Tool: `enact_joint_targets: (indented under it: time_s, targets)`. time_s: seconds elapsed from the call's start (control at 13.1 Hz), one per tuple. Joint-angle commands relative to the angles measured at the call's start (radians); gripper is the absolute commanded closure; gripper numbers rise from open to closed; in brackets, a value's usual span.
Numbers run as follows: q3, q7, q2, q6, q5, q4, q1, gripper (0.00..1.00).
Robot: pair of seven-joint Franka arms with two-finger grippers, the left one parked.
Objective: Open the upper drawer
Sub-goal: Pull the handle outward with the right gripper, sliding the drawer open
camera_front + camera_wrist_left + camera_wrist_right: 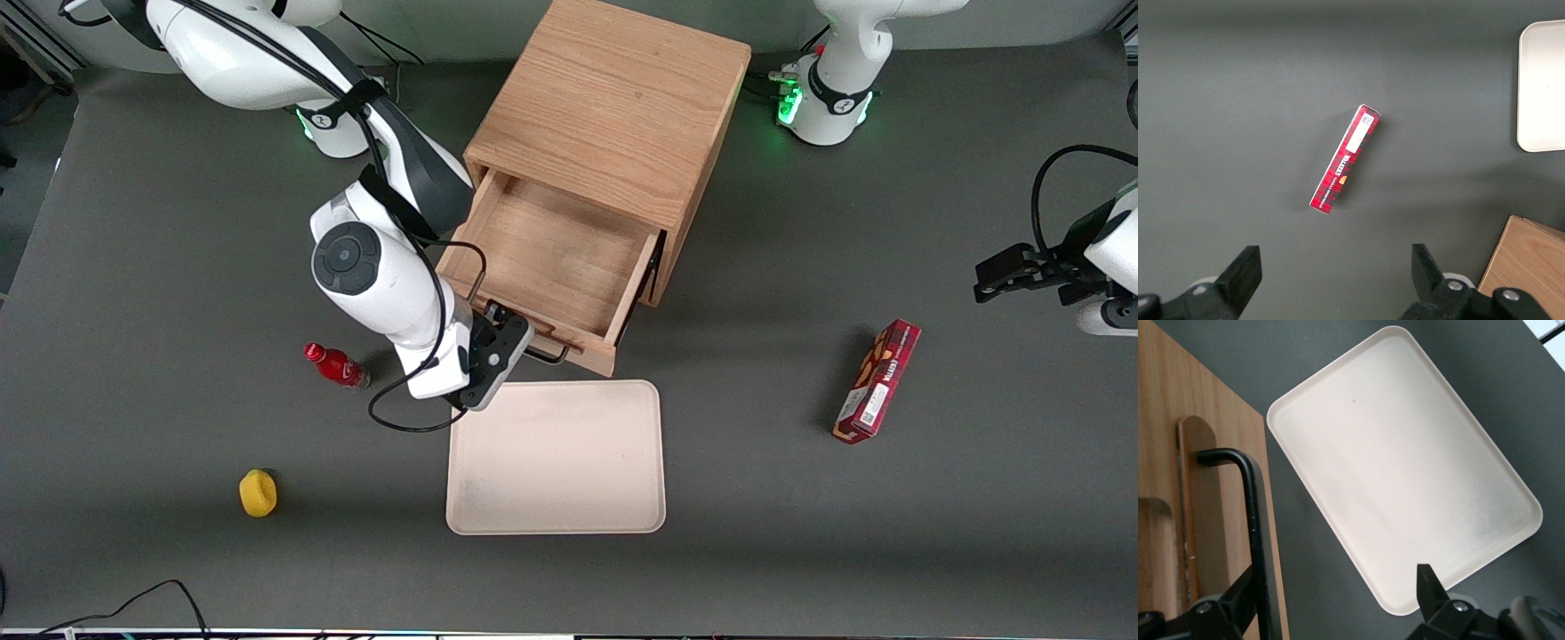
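Note:
The upper drawer (pixel 551 258) of the light oak cabinet (pixel 613 98) stands pulled far out toward the front camera, and its shallow box is empty. Its black wire handle (pixel 547 353) runs along the drawer front. My right gripper (pixel 502 342) is at the handle's end toward the working arm, high above the tray's edge. In the right wrist view the gripper (pixel 1335 593) is open with its fingers wide apart. The black handle (pixel 1255 520) on its brown strip lies against the inner side of one finger (pixel 1238 597). The lowermost drawer is hidden under the open one.
A cream tray (pixel 556 458) lies on the table just in front of the drawer and also shows in the right wrist view (pixel 1405 460). A red bottle (pixel 336 365) and a yellow object (pixel 258 492) lie toward the working arm's end. A red box (pixel 877 380) lies toward the parked arm's end.

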Motion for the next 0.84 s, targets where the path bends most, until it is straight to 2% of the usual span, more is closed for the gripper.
enact_joint_targets:
  time_s: [0.0,0.61,0.68,0.76]
  targets:
    - [-0.037,-0.055,0.01,0.033,-0.009,0.013,0.011,0.0]
    - [-0.074,-0.093,0.022,0.041,-0.003,0.048,0.0,0.0]
    - [-0.074,-0.09,0.022,0.041,0.006,0.052,0.0,0.0]
    - [-0.074,-0.09,0.022,0.039,0.049,0.055,0.0,0.0]
